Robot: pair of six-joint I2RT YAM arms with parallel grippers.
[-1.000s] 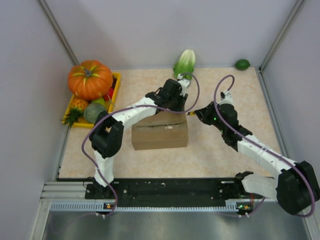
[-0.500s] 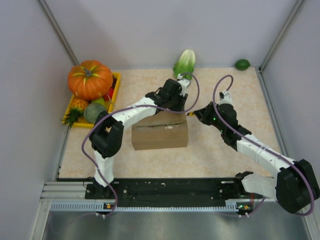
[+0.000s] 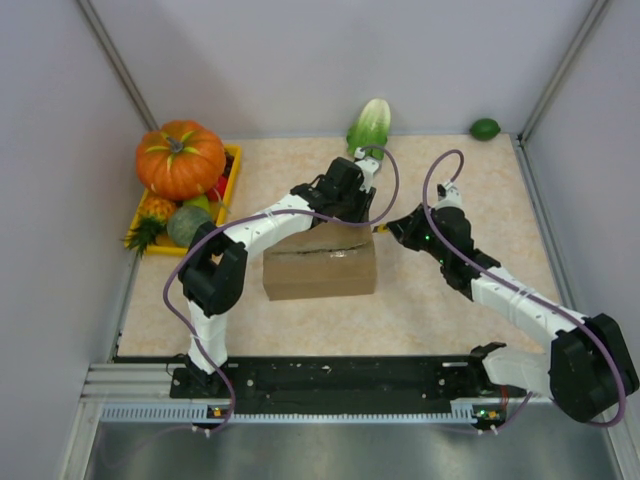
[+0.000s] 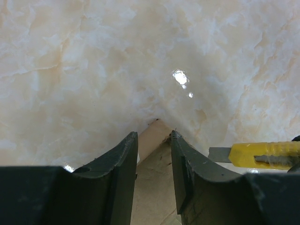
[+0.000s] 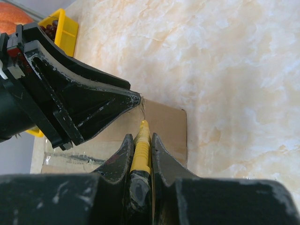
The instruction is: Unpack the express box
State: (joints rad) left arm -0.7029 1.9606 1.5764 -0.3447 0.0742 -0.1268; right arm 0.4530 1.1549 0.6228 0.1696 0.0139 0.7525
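L jaws sit part-closed w/ the far-right top corner of the express box filling the gap btwn both fingers; looks pinched. R jaws clamp tight on a yellow utility knife, blade out, its tip just beside that same corner & close to the L fingertips. Box sits mid table, btwn the two arms, top flaps down. Yellow tray w/ pumpkin & other produce at far left; leafy cabbage & lime along the far edge.
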